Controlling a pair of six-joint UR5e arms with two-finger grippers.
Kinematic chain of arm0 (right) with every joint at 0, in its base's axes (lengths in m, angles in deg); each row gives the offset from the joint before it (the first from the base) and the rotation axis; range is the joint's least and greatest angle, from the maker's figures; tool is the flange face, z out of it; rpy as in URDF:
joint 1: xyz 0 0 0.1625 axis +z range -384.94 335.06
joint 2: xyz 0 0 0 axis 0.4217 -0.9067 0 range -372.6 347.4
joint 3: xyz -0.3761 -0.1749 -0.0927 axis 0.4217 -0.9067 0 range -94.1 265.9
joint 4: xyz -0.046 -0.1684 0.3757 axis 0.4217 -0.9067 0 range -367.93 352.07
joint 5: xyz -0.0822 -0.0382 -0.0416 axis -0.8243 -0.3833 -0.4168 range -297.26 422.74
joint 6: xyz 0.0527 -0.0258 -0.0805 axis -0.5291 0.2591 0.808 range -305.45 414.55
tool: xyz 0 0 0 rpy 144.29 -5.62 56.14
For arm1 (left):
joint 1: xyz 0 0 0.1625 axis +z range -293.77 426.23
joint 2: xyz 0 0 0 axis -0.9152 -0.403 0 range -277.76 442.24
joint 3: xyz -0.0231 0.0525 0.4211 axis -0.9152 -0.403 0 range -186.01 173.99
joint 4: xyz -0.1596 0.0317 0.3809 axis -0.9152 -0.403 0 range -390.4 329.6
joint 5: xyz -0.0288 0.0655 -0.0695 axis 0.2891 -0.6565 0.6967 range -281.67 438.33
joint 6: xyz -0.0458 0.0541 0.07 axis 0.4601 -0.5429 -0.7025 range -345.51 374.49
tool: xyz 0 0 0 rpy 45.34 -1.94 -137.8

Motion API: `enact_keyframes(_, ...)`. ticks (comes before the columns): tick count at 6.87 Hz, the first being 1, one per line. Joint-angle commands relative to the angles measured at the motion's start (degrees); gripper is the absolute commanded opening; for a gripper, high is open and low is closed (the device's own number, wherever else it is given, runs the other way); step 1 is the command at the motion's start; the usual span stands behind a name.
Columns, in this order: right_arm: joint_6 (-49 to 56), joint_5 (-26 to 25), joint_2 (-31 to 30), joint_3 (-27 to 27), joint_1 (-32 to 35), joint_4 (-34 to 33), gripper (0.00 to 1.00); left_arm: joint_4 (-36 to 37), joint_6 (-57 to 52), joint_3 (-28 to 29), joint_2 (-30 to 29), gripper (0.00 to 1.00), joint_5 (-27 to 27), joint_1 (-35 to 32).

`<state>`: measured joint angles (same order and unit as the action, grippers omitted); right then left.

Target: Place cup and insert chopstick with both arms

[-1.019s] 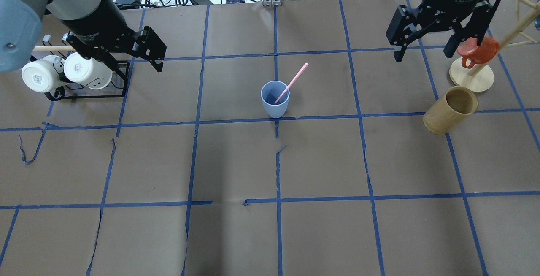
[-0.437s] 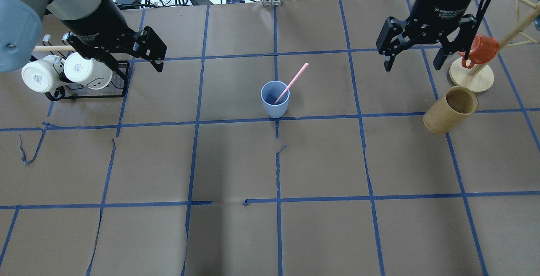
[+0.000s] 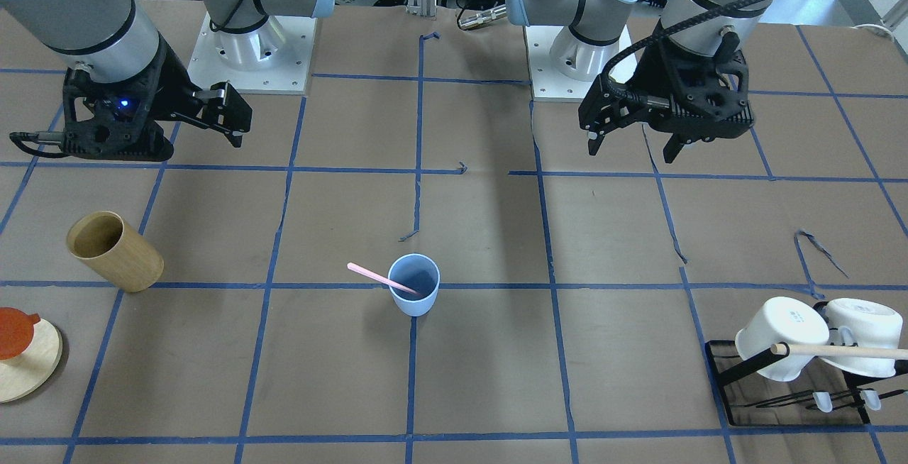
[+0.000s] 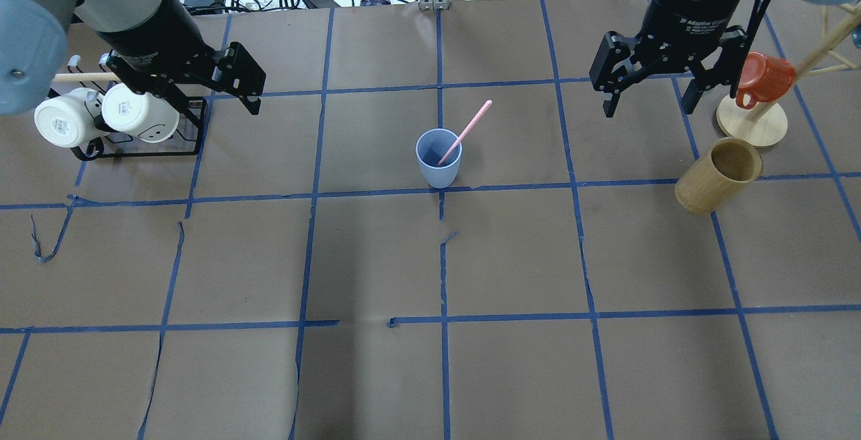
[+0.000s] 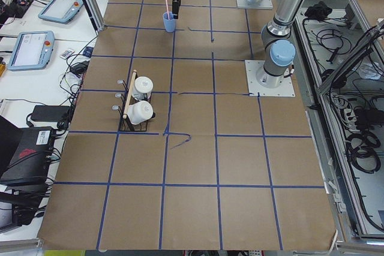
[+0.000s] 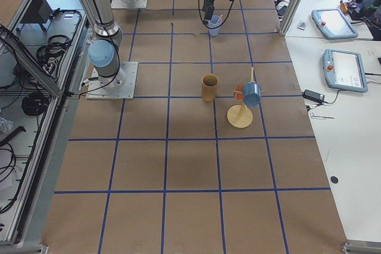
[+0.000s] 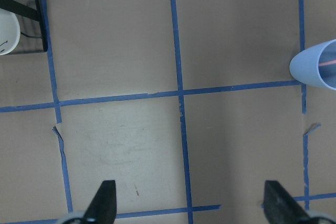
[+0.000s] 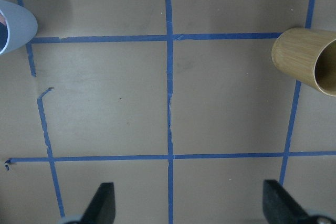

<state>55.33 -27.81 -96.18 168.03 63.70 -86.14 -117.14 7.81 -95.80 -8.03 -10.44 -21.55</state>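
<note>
Rightward no longer: the right gripper (image 4: 649, 112) has drifted off the red mug (image 4: 763, 78) toward the table's middle since a second ago, while the left gripper (image 3: 631, 155), the cup and the chopstick have kept their places. Both pairs of jaws stand wide apart, and each wrist view shows only brown paper and blue tape between the fingers

The cup (image 4: 438, 164) is a small pale blue tapered tumbler, darker blue inside. It stands upright on the table (image 4: 511, 258) near the middle, its base at a crossing of tape lines. The chopstick (image 4: 471, 124), thin and pink, has its lower end inside the cup and rests on the rim. Its long axis is tilted, and the free end points up and toward the robot's right

Bare paper lies all round the cup. It is well apart from both grippers, from the tan wooden cylinder (image 4: 716, 177) standing upright on the robot's right, and from the black rack (image 4: 192, 147) of white mugs (image 4: 101, 117) on its left. The mug hangs on a wooden stand (image 4: 752, 127) just beyond the cylinder
</note>
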Motion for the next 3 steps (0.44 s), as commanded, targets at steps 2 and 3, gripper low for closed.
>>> enact_keyframes(2, -0.17, -0.06, 0.16, 0.23, 0.05, -0.1, 1.0, 0.0, 0.0, 0.06, -0.09, 0.99, 0.0, 0.06)
enact_keyframes(3, -0.17, -0.06, 0.16, 0.23, 0.13, -0.45, 1.0, 0.0, 0.0, -0.03, 0.0, 0.99, 0.0, -0.02)
